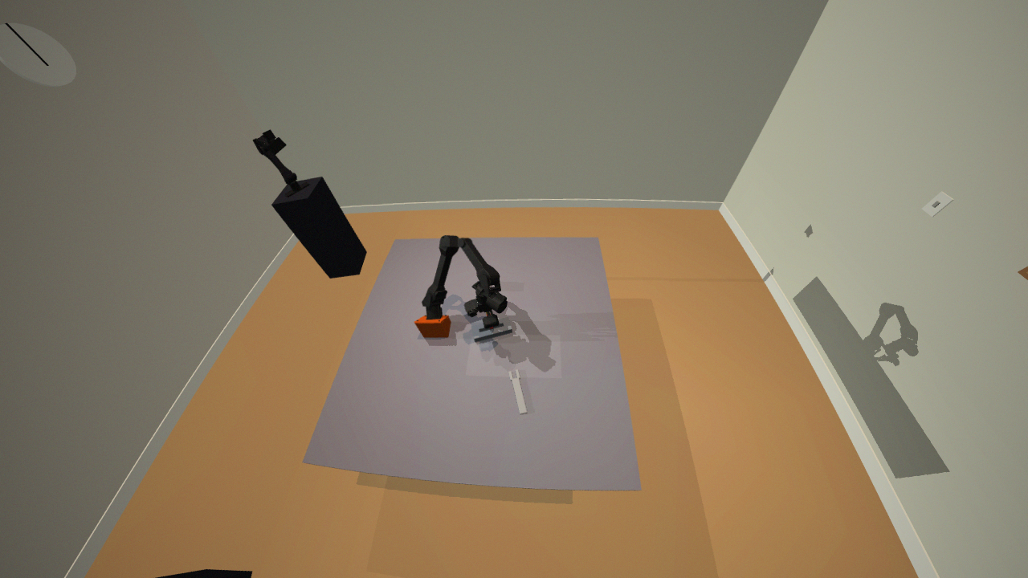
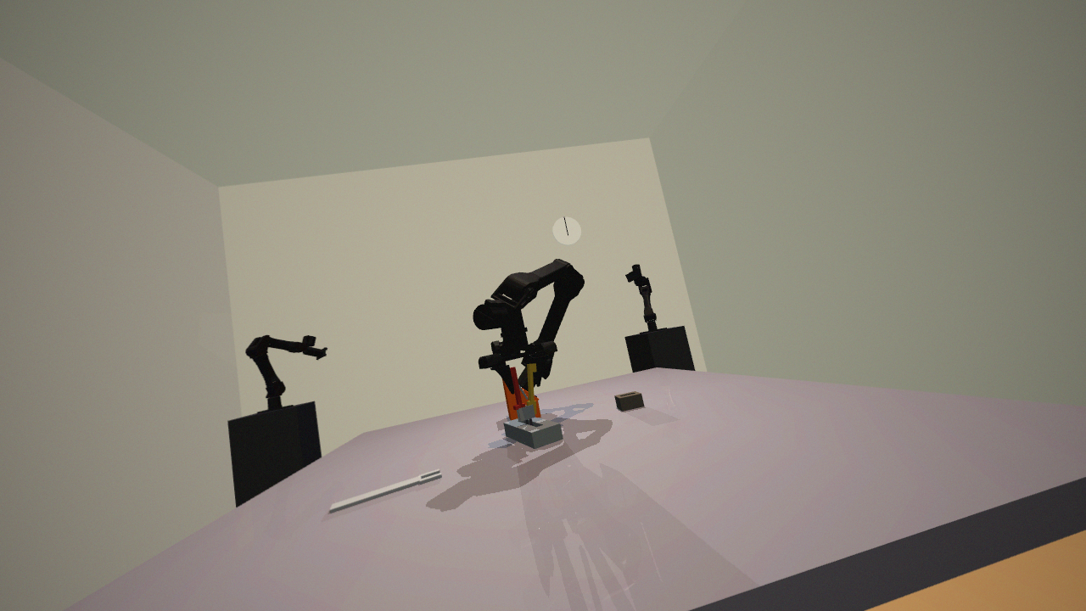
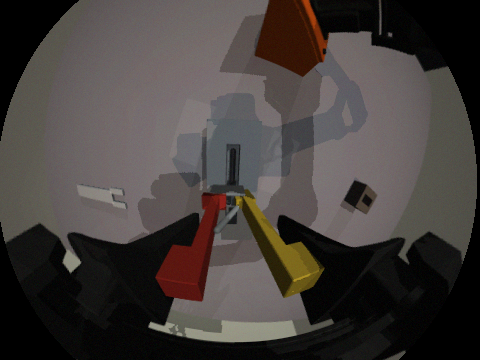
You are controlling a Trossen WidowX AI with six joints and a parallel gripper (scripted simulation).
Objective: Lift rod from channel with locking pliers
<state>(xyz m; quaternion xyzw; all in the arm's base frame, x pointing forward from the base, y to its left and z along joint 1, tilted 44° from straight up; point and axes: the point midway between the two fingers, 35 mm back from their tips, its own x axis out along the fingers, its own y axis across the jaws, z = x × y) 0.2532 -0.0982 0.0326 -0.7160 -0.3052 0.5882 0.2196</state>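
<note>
The gray block (image 1: pixel 492 335) (image 2: pixel 534 434) (image 3: pixel 234 132) sits on a mauve tabletop (image 1: pixel 402 431) (image 2: pixel 759 456) (image 3: pixel 125 100), with its narrow channel (image 3: pixel 234 147) facing up. A dark rod (image 3: pixel 233 164) appears to lie in that channel. Above the block, the gripper (image 1: pixel 490 319) (image 2: pixel 522 383) (image 3: pixel 239 219) is grasping the pliers (image 2: pixel 526 414) (image 3: pixel 226 190), its black fingers outside the spread red and yellow handles. The pliers' head is over the block and its jaws point down at the channel; how deep they reach, I cannot tell.

In the top view, the arm's orange base (image 1: pixel 433 327) (image 2: pixel 510 402) (image 3: pixel 290 40) stands left of the block, and a pale forked bar (image 1: pixel 519 395) (image 2: pixel 383 492) (image 3: pixel 100 195) lies below it, slightly right. In the exterior view, a small brown holder (image 2: pixel 629 400) (image 3: pixel 360 196) with a slot on top stands right of the block, well apart from it.

Soft shadows of the arm cross the tabletop around the block. Beyond the table's edge is an orange-tan floor (image 1: pixel 754 431) (image 2: pixel 1025 577), bordered by white baseboards (image 1: pixel 805 352) and plain gray-green walls (image 1: pixel 503 93) (image 2: pixel 873 189). Behind the block in the exterior view, a round white clock (image 1: pixel 35 54) (image 2: pixel 566 230) hangs on the far wall, and black pedestals (image 2: pixel 273 451) carrying other arms flank it.
</note>
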